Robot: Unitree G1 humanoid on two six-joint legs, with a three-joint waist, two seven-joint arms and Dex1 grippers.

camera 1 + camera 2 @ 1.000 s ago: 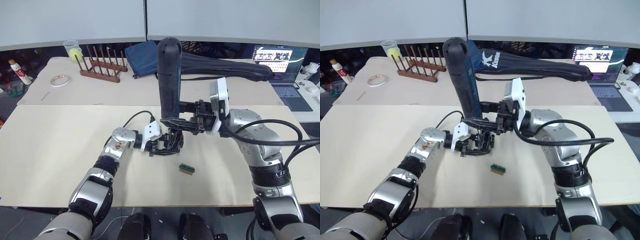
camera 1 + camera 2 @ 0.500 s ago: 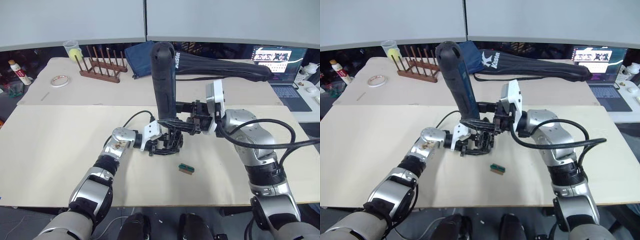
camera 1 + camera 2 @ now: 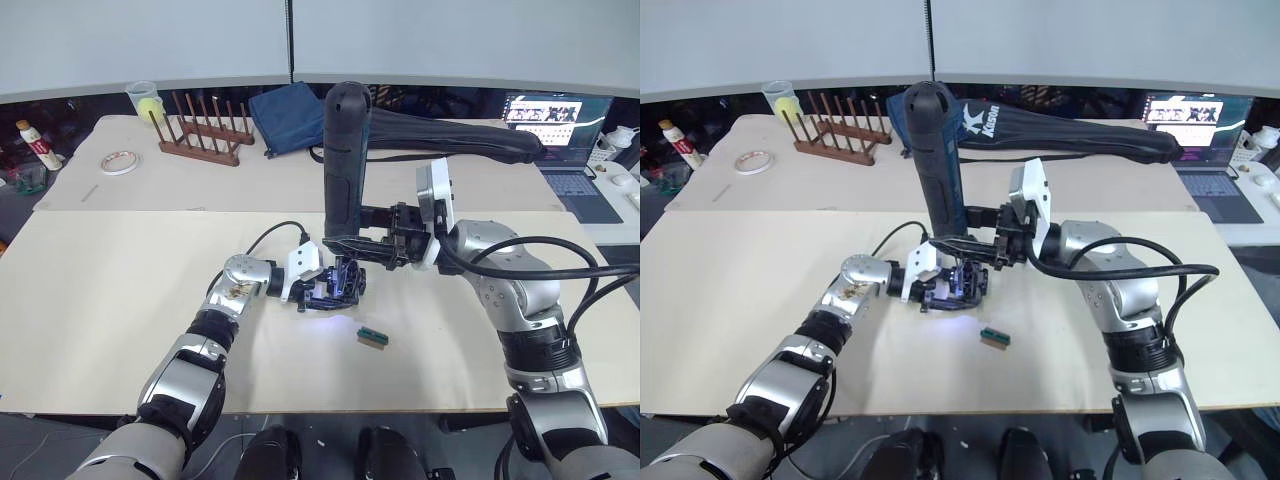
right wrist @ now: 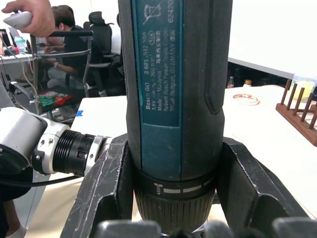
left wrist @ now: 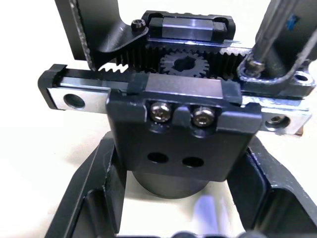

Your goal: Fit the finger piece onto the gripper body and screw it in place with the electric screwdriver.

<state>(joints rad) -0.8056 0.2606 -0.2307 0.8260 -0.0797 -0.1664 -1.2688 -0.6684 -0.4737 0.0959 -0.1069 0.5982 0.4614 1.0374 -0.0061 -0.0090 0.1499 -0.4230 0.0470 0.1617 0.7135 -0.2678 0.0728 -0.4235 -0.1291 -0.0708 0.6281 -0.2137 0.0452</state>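
Screw-driving step: right end effector (image 3: pixel 385 232) clamps electric screwdriver (image 3: pixel 345 165), bit on gripper body (image 3: pixel 338 287) gripped by left end effector (image 3: pixel 315 290). Next: keep bit seated & plumb.

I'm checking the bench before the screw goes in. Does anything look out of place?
One stray: a tiny green-and-tan piece lies loose on the table, apart from the gripper body. The electric screwdriver stands roughly upright over the body, light on.
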